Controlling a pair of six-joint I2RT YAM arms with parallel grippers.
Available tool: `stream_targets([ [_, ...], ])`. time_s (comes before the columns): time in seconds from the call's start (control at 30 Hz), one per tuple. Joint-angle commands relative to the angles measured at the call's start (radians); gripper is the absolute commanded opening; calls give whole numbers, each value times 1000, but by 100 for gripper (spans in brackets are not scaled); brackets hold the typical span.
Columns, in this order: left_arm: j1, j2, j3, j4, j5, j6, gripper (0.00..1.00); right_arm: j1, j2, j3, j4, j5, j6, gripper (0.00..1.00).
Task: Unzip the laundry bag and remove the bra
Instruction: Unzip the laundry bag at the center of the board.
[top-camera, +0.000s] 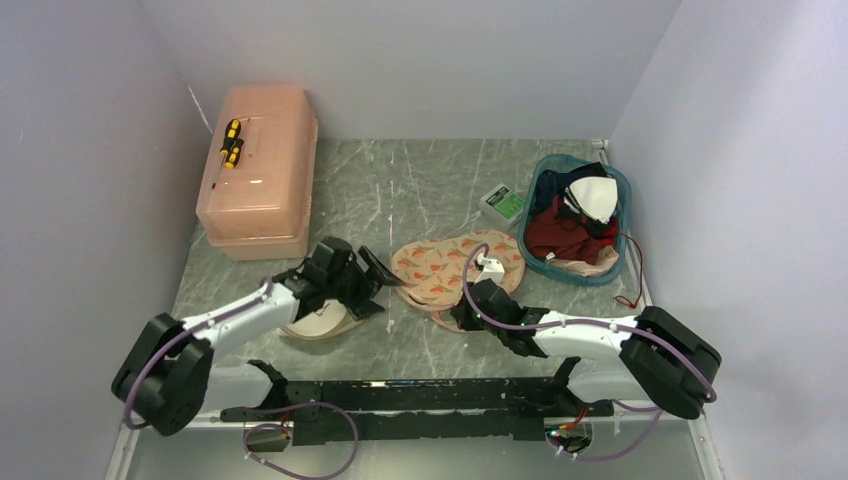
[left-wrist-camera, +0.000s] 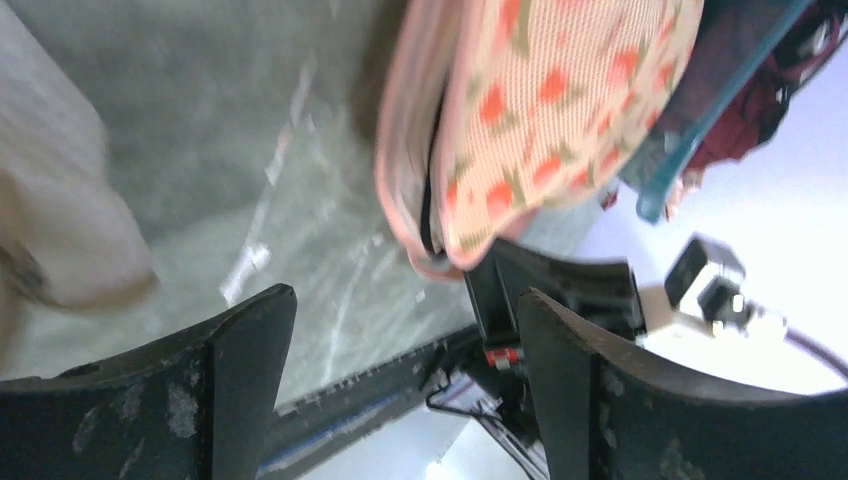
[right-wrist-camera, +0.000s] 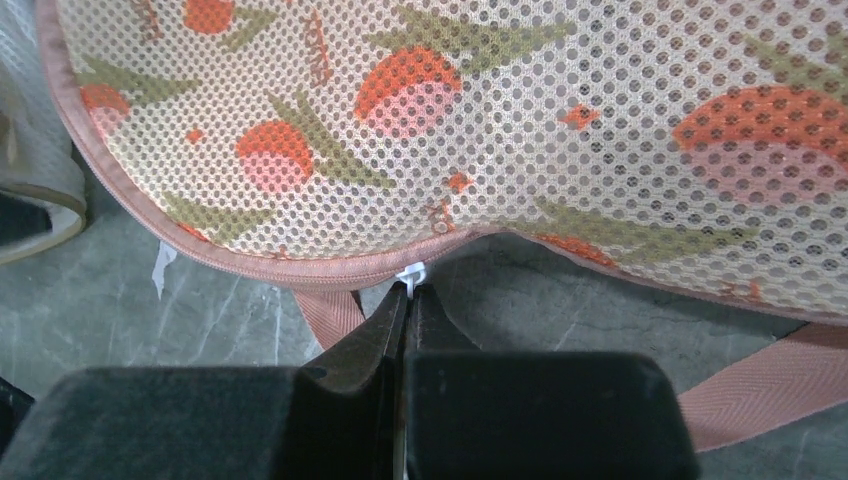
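While one white bag (top-camera: 318, 326) lies left, one pouch (top-camera: 445, 265) lies right.

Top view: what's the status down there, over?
Left claw open, empty, beside white mesh cream-rimmed laundry bag. Right claw shut on small white tab at edge of orange-printed beige mesh pouch. Left arm hides most of bag.

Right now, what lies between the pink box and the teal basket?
A small green packet lies close to the teal basket; from there to the pink box the grey table is bare. The top view shows it.
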Motion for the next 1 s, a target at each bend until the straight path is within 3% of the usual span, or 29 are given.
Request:
stream_targets([
  [0.0,-139,-107,-62,124,-163,-271,87,4,33,39,66,-36,7,0],
  [0.23,-274,16,25,137,-252,-286,88,10,41,65,57,-67,9,0],
  [0.6,-299,158,39,254,-287,-275,83,31,11,82,31,-84,0,0],
  [0.7,-299,181,41,297,-287,-262,72,38,19,81,34,-91,0,0],
  [0.97,-289,199,43,310,-287,-243,30,42,3,73,-3,-65,-16,0],
])
